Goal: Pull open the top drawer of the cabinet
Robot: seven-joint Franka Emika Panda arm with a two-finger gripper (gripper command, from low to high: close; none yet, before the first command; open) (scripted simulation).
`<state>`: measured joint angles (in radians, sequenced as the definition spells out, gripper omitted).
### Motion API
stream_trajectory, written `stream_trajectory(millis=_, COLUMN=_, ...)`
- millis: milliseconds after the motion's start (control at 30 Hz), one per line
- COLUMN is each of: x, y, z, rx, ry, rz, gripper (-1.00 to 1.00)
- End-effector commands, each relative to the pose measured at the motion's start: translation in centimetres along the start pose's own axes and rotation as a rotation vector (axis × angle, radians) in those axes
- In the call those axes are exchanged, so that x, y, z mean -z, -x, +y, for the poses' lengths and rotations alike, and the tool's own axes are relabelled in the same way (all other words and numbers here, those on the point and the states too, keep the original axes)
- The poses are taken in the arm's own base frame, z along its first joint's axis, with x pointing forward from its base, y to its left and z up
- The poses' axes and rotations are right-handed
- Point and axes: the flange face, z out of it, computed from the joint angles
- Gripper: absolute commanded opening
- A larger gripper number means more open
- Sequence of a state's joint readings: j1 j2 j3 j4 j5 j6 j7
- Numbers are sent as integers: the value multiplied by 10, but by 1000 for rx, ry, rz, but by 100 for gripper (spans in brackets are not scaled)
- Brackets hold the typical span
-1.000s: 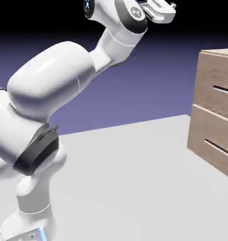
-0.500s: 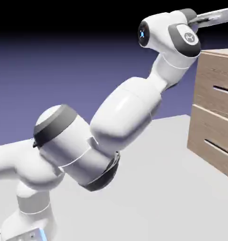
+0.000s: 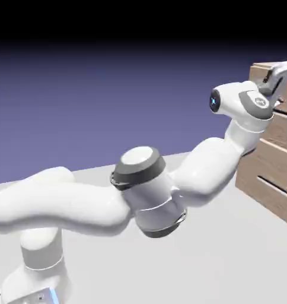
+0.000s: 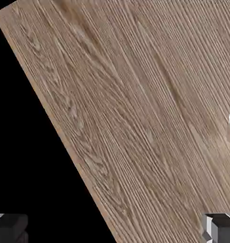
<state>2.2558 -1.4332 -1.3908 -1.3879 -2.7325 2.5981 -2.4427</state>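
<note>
ITEM: cabinet — light wood-grain box, far right of the exterior view, standing on the desk. Two stacked fronts; lower front w/ dark slot handle in plain sight.

ITEM: top drawer — upper front, mostly hidden behind the robot's wrist; looks shut, flush w/ cabinet face. Its handle partly visible from here.

ITEM: gripper — at cabinet's upper part, level w/ top drawer, right at picture edge. Hand view: two grey fingertips at the bottom corners, wide apart, nothing between them; released, empty. Rest of the hand view is wood grain running diagonally, w/ an edge against black at left. Shiny end of the handle at right edge.

STEP (judged): approach phase; reach to drawer front, no grasp yet.

NEXT (judged): bring gripper square to top drawer front, find dark slot, get a finger into it, then pull straight out, away from cabinet. Risk: hooking the cabinet edge instead of the slot.
</note>
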Motion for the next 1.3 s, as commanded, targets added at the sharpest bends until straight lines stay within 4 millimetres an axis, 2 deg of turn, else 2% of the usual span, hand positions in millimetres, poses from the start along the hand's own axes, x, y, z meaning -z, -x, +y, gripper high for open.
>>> stream_trajectory(millis=0, x=-7, y=-9, z=18, rx=74, ry=0, rz=7, gripper=0)
stream_trajectory(millis=67, x=-20, y=-26, z=55, rx=226, ry=3, rz=17, gripper=0)
stream_trajectory(millis=100, x=-24, y=-32, z=68, rx=276, ry=5, rz=20, gripper=0)
stream_trajectory(millis=533, x=-74, y=-33, z=68, rx=276, ry=5, rz=20, gripper=0)
stream_trajectory(millis=567, x=-74, y=-33, z=68, rx=276, ry=5, rz=20, gripper=-100)
stream_trajectory(millis=600, x=-74, y=-33, z=68, rx=276, ry=5, rz=20, gripper=-100)
stream_trajectory(millis=933, x=-35, y=-32, z=68, rx=276, ry=5, rz=20, gripper=-100)
stream_trajectory(millis=1267, x=26, y=-31, z=68, rx=276, ry=5, rz=20, gripper=-100)
